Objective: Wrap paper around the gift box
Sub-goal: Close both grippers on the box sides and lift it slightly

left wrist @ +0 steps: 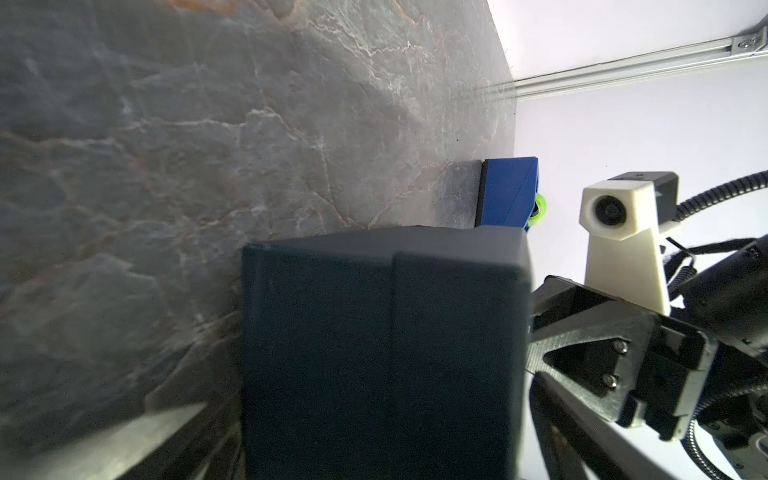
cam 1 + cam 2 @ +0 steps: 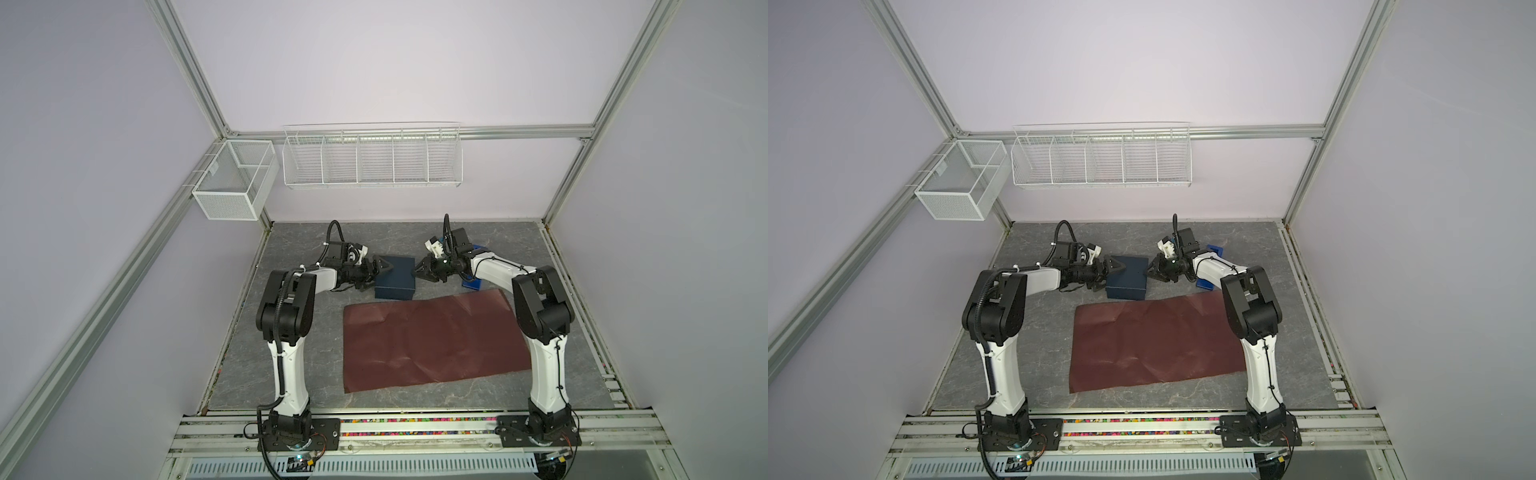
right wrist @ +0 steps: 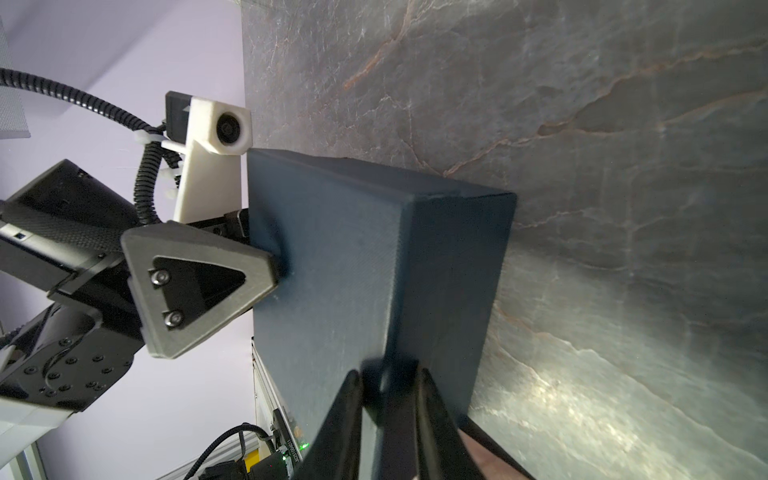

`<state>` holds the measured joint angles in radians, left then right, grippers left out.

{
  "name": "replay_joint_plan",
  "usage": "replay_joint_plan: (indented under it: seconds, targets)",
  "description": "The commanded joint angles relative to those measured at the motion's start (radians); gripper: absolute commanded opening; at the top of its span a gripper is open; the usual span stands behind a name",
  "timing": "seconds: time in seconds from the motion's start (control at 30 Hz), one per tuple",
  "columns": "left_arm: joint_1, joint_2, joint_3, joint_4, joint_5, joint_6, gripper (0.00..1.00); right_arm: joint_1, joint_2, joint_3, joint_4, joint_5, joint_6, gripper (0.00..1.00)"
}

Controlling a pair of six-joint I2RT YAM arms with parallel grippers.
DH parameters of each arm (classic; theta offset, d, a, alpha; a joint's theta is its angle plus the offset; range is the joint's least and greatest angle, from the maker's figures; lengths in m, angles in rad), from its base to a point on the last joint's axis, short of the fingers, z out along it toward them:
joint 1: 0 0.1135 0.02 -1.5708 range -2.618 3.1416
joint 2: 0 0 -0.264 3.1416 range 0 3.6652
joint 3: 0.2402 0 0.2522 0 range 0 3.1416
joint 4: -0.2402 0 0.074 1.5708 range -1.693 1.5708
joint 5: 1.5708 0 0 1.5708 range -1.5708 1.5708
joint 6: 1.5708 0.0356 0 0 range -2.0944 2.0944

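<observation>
Flanking gift box [image 2: 395, 279], left gripper [image 2: 379, 275] spread, right gripper [image 2: 417, 272] nearly closed against its side

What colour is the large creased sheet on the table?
The creased wrapping paper sheet is dark red-maroon; a top view shows it best.

Left tool [image 2: 379, 275] spread wide — right tool [image 2: 417, 272] pinched narrow.

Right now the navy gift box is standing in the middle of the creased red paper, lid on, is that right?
Not quite. The gift box has its lid on, but it stands on the bare table beyond the far edge of the creased red paper, not in its middle. Both top views show this.
</observation>
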<state>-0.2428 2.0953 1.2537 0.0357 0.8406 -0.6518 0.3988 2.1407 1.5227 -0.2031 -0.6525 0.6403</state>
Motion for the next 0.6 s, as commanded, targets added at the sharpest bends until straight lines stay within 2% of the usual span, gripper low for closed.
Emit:
replay_joint_plan:
  seconds: [0.0, 0.27, 0.43, 0.57]
  targets:
    - [-0.004, -0.016, -0.002, -0.120, -0.085, 0.053, 0.99, -0.019, 0.032, -0.061, -0.089, 0.109, 0.013, 0.24]
    - [-0.004, 0.013, -0.029, 0.000, 0.054, -0.043, 1.00, -0.035, 0.027, -0.078, -0.073, 0.108, 0.016, 0.24]
    - [-0.008, 0.019, -0.071, 0.166, 0.122, -0.152, 0.99, -0.038, 0.027, -0.080, -0.073, 0.099, 0.014, 0.24]
    - [-0.015, 0.014, -0.066, 0.197, 0.129, -0.179, 0.96, -0.037, 0.027, -0.077, -0.066, 0.091, 0.020, 0.24]
